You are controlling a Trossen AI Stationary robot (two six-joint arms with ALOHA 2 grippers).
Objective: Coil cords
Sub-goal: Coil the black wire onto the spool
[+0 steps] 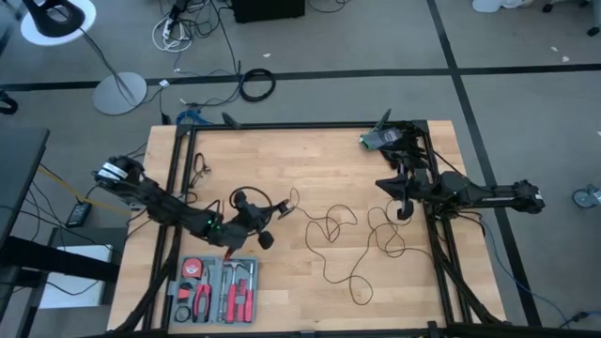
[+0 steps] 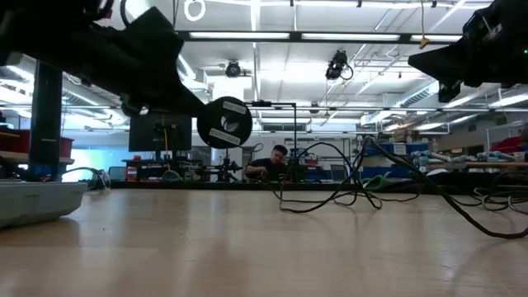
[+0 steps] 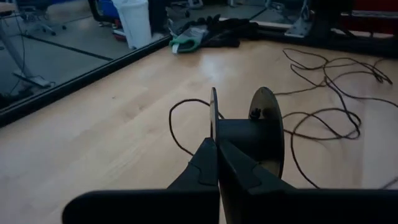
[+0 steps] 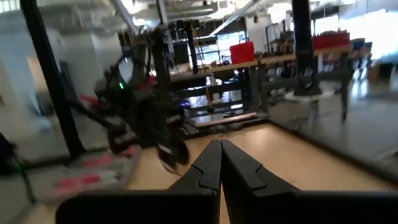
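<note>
Closest to the left wrist camera, the left tool (image 3: 217,155) pinches one flange of the single black puck (image 3: 258,140), lifted clear of the desk (image 1: 310,160); its one cord (image 1: 343,235) sprawls in loose loops between both arms. Over the desk's right side the right tool (image 1: 405,210) hangs pressed closed, holding nothing

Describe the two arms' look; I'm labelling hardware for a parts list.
Both arms are dark, jointed and slim. The left gripper and right gripper each end in two black tapered fingers. The left arm carries small green and red lights and a white tag near its base.
</note>
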